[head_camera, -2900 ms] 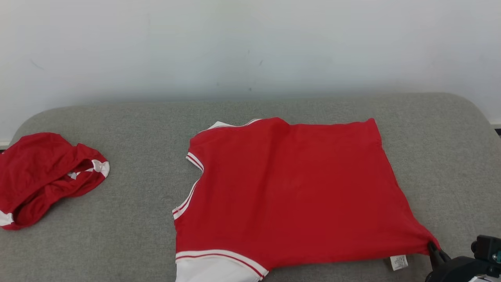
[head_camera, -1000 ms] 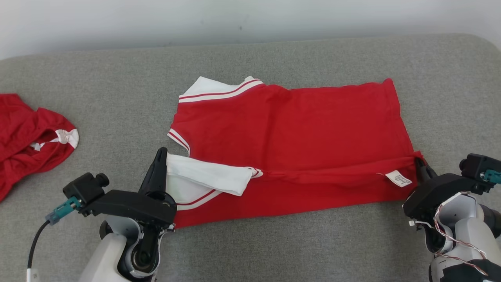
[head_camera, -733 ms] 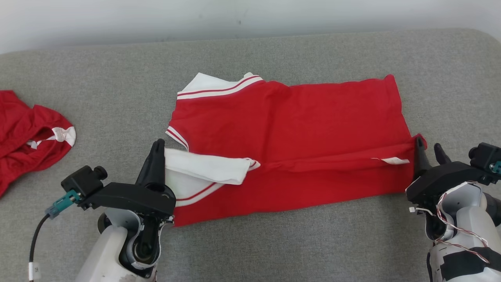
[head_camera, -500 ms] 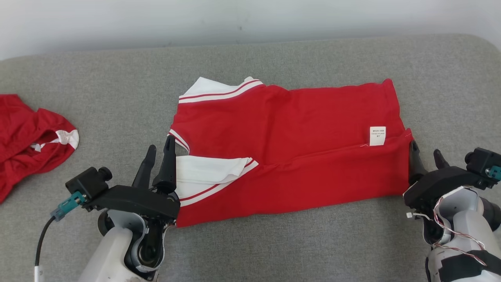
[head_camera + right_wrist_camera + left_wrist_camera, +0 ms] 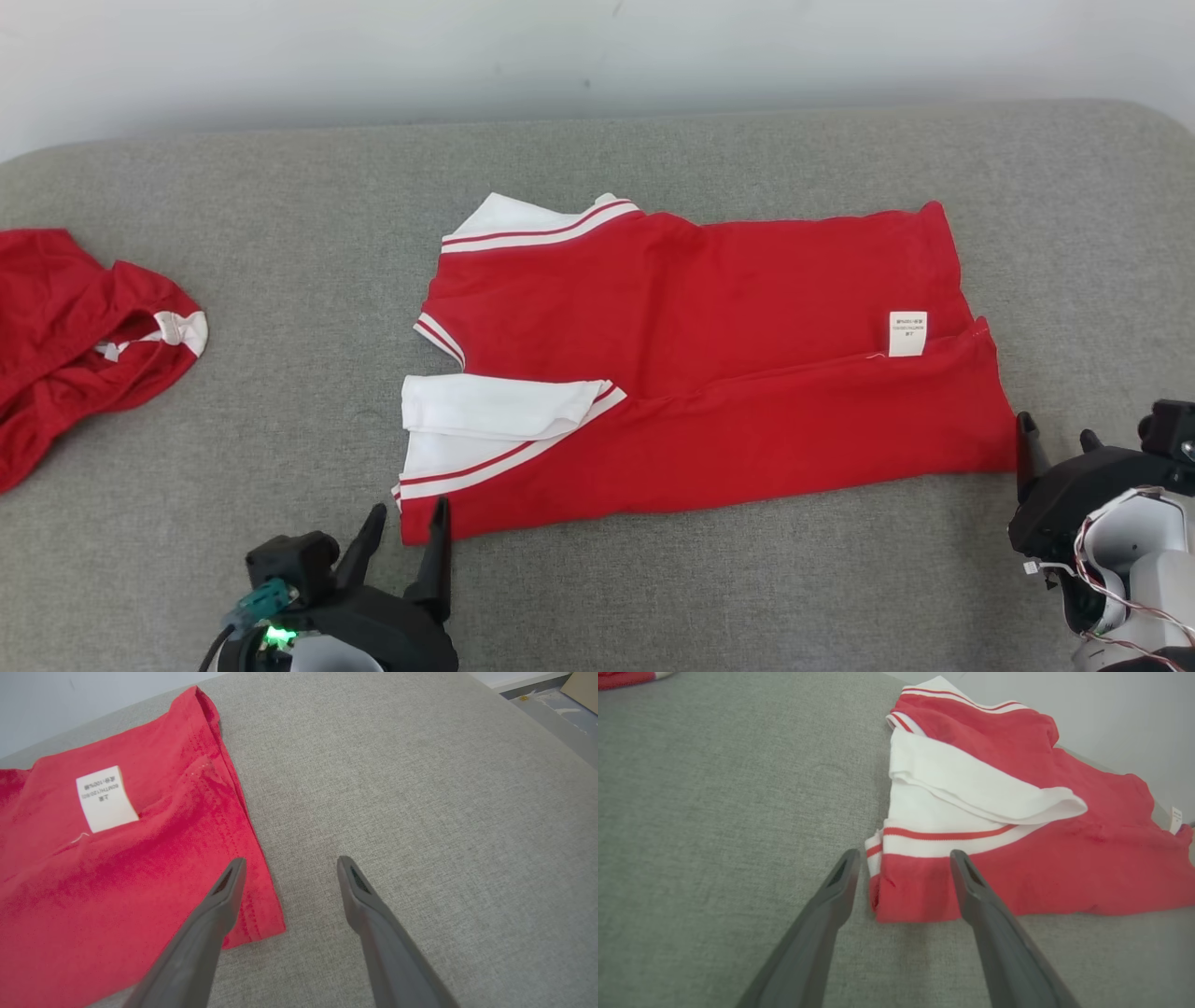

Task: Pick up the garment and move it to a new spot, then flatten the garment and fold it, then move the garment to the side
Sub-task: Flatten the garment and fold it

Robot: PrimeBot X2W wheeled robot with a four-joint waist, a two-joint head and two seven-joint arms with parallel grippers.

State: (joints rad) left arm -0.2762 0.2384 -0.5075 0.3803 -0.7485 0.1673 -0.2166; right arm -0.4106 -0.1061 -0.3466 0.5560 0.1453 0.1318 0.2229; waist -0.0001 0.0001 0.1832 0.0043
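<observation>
A red garment (image 5: 709,373) with white sleeves and striped trim lies on the grey cushion, its near long edge folded over toward the middle. A white care label (image 5: 907,333) faces up near its right end, and a white sleeve (image 5: 495,407) is tucked across its left end. My left gripper (image 5: 406,527) stands open just in front of the garment's near left corner (image 5: 896,900), with nothing between its fingers. My right gripper (image 5: 1055,437) is open beside the near right corner (image 5: 252,914), also holding nothing.
A second red garment (image 5: 84,336) lies crumpled at the cushion's far left edge. A pale wall (image 5: 597,56) rises behind the cushion. Bare grey cushion (image 5: 728,579) stretches in front of the garment, and floor (image 5: 551,700) shows beyond the cushion's right edge.
Both grippers carried the garment's near edge over onto the middle, let go, opened and drew back toward me. The care label flipped over. The head camera tilted down.
</observation>
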